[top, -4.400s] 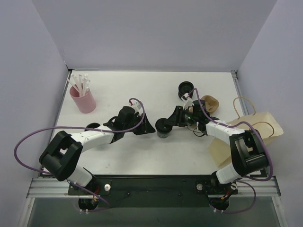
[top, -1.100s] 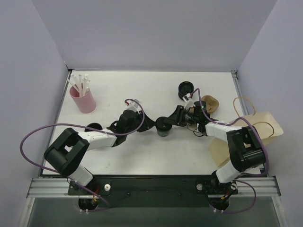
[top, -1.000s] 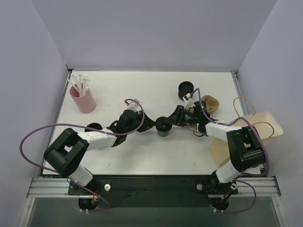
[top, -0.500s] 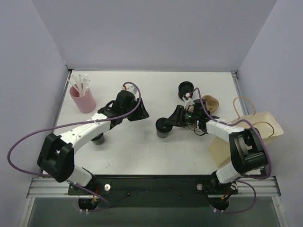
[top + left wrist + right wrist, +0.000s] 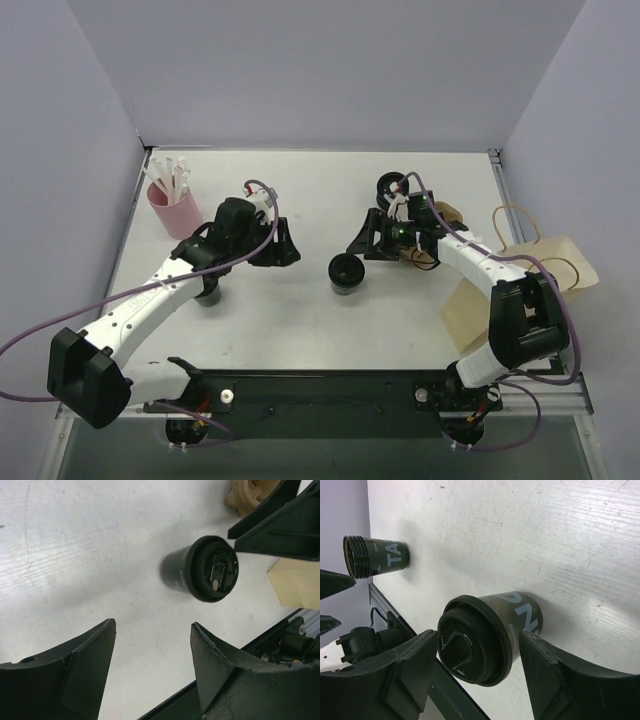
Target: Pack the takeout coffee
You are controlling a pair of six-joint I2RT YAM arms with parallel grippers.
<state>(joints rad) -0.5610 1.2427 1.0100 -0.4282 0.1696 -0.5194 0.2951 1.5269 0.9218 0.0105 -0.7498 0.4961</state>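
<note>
The takeout coffee [image 5: 347,272] is a small black cup with a black lid, standing upright and alone near the table's middle. My right gripper [image 5: 368,243] is open just behind it, and the top view shows no gap between them. In the right wrist view the cup [image 5: 485,635] lies between and beyond the spread fingers [image 5: 405,665]. My left gripper [image 5: 285,247] is open and empty, well to the cup's left. In the left wrist view the cup [image 5: 200,570] stands ahead of the open gripper [image 5: 152,630]. The brown paper bag [image 5: 520,275] stands open at the right edge.
A pink cup of white sticks [image 5: 172,205] stands at the far left. One black ribbed cup stack [image 5: 392,187] sits behind the right gripper, another [image 5: 375,555] under the left arm. A tan paper piece [image 5: 445,215] lies by the right wrist.
Both grippers have opened. The left arm has swung back to the left, away from the cup. The right gripper has let go of the cup and stayed just behind it.
</note>
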